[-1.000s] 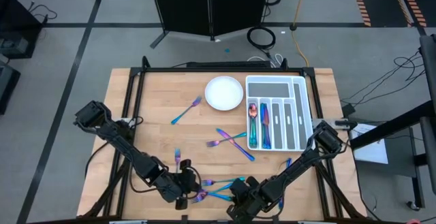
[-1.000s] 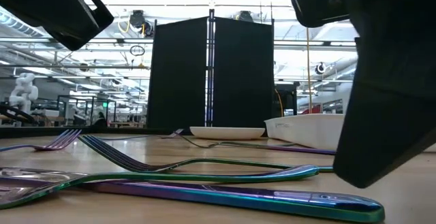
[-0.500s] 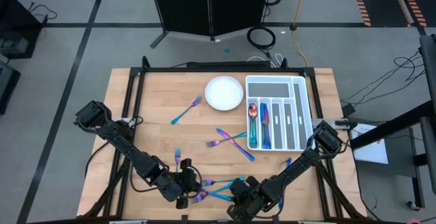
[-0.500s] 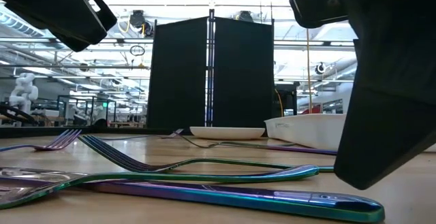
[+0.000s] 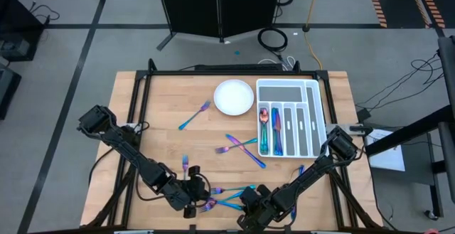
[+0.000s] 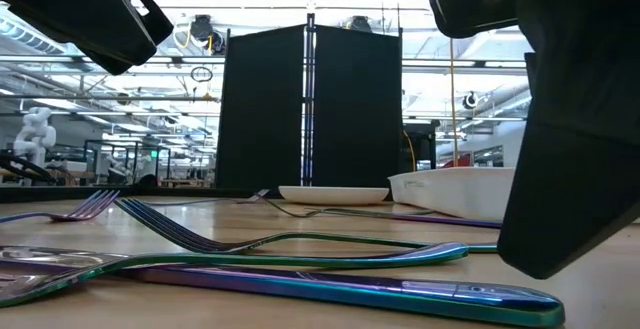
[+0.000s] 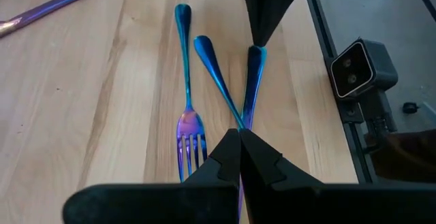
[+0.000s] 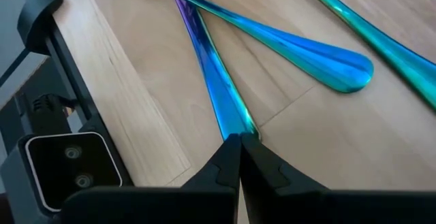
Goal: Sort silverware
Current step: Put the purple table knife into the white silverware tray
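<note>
Both arms sit low at the table's near edge over a small pile of iridescent blue-purple metal forks and handles (image 5: 217, 195), likely staged there for the next pick. Left gripper (image 7: 238, 137) is pinched closed, holding nothing; right gripper (image 8: 238, 142) likewise. White compartmented cutlery tray (image 5: 318, 99) already holds a few pieces; others lie loose mid-table by the round white plate (image 5: 234, 97).
</note>
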